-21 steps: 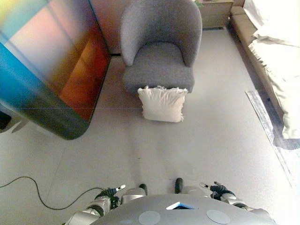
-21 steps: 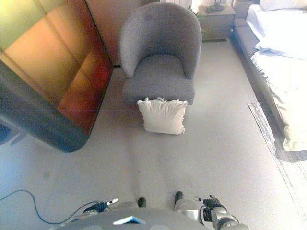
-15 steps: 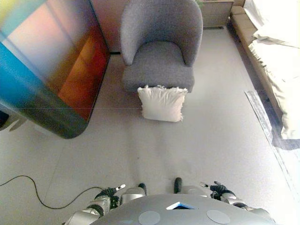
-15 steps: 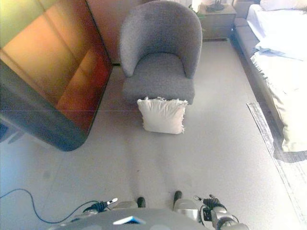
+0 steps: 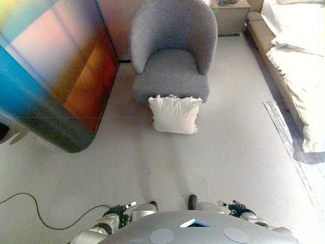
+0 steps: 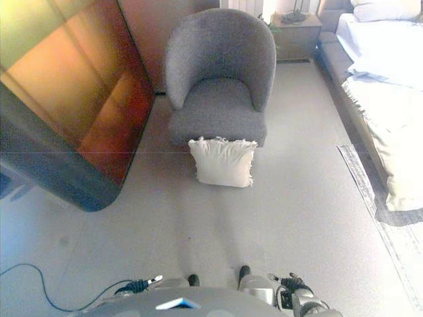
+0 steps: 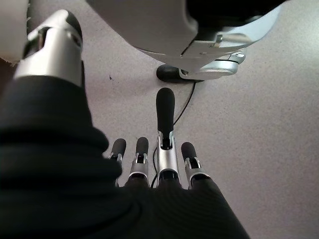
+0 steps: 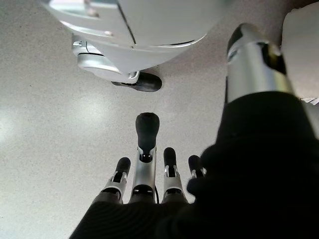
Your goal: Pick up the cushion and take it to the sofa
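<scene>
A cream cushion (image 5: 174,114) with frilled edges stands on the floor, leaning against the front of a grey armchair (image 5: 171,51). It also shows in the right eye view (image 6: 223,162). My left hand (image 5: 120,211) hangs low at my left side, well short of the cushion. In its wrist view the left hand (image 7: 164,149) has relaxed fingers and holds nothing. My right hand (image 5: 236,209) hangs low at my right side. In its wrist view the right hand (image 8: 146,159) is relaxed and empty too.
A big dark cabinet with a glossy orange-brown front (image 5: 56,71) fills the left. A bed with pale covers (image 5: 297,61) runs down the right side, with a rug edge (image 5: 284,132) beside it. A wooden nightstand (image 5: 231,15) stands at the back.
The whole picture has shifted a little: more of the far room shows at the top, so the camera has moved. The cushion, the chair and both hands keep their places.
</scene>
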You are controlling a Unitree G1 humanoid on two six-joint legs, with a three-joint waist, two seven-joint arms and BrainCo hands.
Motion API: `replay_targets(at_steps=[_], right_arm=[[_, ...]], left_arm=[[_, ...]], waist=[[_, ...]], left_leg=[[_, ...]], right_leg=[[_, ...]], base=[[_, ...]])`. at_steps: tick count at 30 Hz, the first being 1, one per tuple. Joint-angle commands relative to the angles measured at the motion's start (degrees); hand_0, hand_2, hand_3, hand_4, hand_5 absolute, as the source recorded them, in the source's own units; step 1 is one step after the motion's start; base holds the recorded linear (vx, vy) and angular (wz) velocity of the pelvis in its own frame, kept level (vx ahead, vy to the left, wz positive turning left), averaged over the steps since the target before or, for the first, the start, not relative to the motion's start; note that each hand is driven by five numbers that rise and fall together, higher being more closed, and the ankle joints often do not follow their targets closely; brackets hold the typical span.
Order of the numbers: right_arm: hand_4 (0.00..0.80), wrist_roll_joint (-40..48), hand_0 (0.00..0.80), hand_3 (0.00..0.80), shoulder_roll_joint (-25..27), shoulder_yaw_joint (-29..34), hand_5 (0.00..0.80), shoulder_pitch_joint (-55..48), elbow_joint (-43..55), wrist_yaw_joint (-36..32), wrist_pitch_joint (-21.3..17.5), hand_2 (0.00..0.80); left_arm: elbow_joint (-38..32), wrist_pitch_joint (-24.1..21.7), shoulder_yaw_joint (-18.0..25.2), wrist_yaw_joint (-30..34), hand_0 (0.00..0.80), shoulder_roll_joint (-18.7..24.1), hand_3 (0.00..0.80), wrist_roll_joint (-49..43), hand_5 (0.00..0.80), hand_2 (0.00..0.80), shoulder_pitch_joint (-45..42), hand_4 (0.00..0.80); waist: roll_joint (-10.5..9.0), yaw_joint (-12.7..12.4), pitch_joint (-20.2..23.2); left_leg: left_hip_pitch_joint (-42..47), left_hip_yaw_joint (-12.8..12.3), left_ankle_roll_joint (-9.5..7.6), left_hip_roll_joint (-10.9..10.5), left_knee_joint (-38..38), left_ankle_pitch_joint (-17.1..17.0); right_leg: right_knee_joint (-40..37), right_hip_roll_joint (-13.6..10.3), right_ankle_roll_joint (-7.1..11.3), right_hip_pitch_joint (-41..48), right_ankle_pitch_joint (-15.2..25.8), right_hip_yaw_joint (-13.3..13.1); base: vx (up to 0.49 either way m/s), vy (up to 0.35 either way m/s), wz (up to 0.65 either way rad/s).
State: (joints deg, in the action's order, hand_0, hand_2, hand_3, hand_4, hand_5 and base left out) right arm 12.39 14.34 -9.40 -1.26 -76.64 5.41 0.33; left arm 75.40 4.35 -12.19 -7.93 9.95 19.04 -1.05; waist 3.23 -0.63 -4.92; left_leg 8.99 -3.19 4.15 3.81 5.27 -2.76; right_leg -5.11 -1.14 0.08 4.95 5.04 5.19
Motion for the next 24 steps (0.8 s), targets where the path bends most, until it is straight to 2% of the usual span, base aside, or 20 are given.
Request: replay_targets(at_steps=[1,6,9,11,13,16,18,21,23,24], right_arm=[[0.000,-1.44,0.000,0.000,-1.06,-0.79,0.000,4.36,-3.85,-0.31,-0.47,0.000],[0.000,-1.31,0.000,0.000,-1.26,-0.92,0.000,4.12,-3.95,-0.34,-0.70,0.000],[0.000,-1.32,0.000,0.000,-1.27,-0.95,0.000,4.18,-3.91,-0.11,-0.65,0.000],[0.000,-2.27,0.000,0.000,-1.06,-1.08,0.000,4.21,-3.12,-0.43,-0.32,0.000],[0.000,-2.61,0.000,0.000,-0.93,-1.72,0.000,4.50,-1.65,0.04,0.53,0.000],[0.000,-1.15,0.000,0.000,-0.39,-2.69,0.000,5.33,0.33,1.14,1.58,0.000],[0.000,-1.55,0.000,0.000,0.04,-2.38,0.000,5.99,0.32,0.88,1.51,0.000],[0.000,-3.09,0.000,0.000,0.49,-1.87,0.000,6.81,-0.45,0.56,1.09,0.000],[0.000,-2.35,0.000,0.000,0.69,-1.75,0.000,7.19,-0.58,0.75,1.17,0.000],[0.000,-2.14,0.000,0.000,0.84,-1.63,0.000,7.29,-0.56,0.71,1.26,0.000]], left_arm=[[3.20,-0.24,1.57,-1.05,0.000,0.52,0.000,-1.32,0.000,0.000,3.02,0.000],[3.30,0.13,1.66,-1.48,0.000,0.51,0.000,-1.45,0.000,0.000,3.12,0.000],[3.45,0.14,2.01,-1.44,0.000,0.61,0.000,-1.79,0.000,0.000,3.00,0.000],[3.36,-0.33,2.68,-1.40,0.000,0.58,0.000,-1.80,0.000,0.000,3.01,0.000],[2.96,-0.66,2.99,-1.31,0.000,0.52,0.000,-1.20,0.000,0.000,3.29,0.000],[2.51,-1.27,3.11,-0.46,0.000,0.07,0.000,0.15,0.000,0.000,3.39,0.000],[2.34,-1.37,3.19,0.23,0.000,-0.07,0.000,0.90,0.000,0.000,3.39,0.000],[2.18,-2.55,4.25,0.02,0.000,0.04,0.000,2.29,0.000,0.000,3.03,0.000],[1.93,-3.20,4.36,-0.02,0.000,0.37,0.000,2.47,0.000,0.000,2.58,0.000],[1.82,-3.23,4.30,0.17,0.000,0.54,0.000,2.28,0.000,0.000,2.40,0.000]], waist=[[-3.21,1.10,-0.85],[-3.23,1.17,-1.01],[-3.47,1.23,-1.22],[-4.65,1.28,-1.95],[-6.10,1.31,-2.94],[-6.93,0.85,-5.10],[-6.36,0.03,-6.31],[-4.08,-2.78,-7.89],[-2.33,-4.62,-8.18],[-1.97,-5.46,-8.35]], left_leg=[[-0.48,-1.55,-4.18,-5.10,-1.84,7.13],[-0.43,-1.09,-4.17,-4.85,-2.62,7.40],[-1.15,-0.74,-4.06,-4.68,-6.11,8.55],[-3.77,-1.43,-4.04,-4.95,-14.63,11.38],[-7.70,-2.66,-4.74,-5.43,-23.99,14.60],[-16.96,-1.84,-4.83,-6.33,-40.84,12.21],[-21.11,-1.18,-4.45,-6.35,-43.19,9.61],[-24.19,1.01,-3.10,-5.62,-33.10,2.98],[-26.57,0.55,-1.36,-3.66,-24.60,-2.31],[-27.35,-0.14,-0.78,-3.12,-20.89,-4.08]], right_leg=[[3.74,-1.67,3.69,1.65,-7.67,-0.64],[4.58,-1.12,3.11,1.86,-8.49,-0.84],[5.83,-1.01,2.32,1.48,-9.07,-0.97],[8.08,-2.04,1.38,0.38,-9.47,-0.47],[10.87,-3.28,0.04,-1.50,-10.39,-0.01],[15.21,-3.81,-1.90,-4.27,-10.90,-1.18],[16.47,-3.03,-2.03,-4.01,-11.79,-2.79],[16.64,0.00,-1.72,-0.62,-15.12,-5.42],[16.15,2.23,-1.79,2.69,-17.32,-6.53],[16.02,2.58,-1.72,4.68,-18.50,-7.14]], base=[[0.064,-0.065,0.00],[0.053,-0.077,0.01],[0.049,-0.096,0.01],[0.017,-0.122,0.00],[-0.037,-0.109,-0.02],[-0.064,-0.074,0.03],[0.050,-0.025,-0.11],[0.270,0.018,-0.51],[0.424,0.027,-0.30],[0.562,0.054,0.41]])
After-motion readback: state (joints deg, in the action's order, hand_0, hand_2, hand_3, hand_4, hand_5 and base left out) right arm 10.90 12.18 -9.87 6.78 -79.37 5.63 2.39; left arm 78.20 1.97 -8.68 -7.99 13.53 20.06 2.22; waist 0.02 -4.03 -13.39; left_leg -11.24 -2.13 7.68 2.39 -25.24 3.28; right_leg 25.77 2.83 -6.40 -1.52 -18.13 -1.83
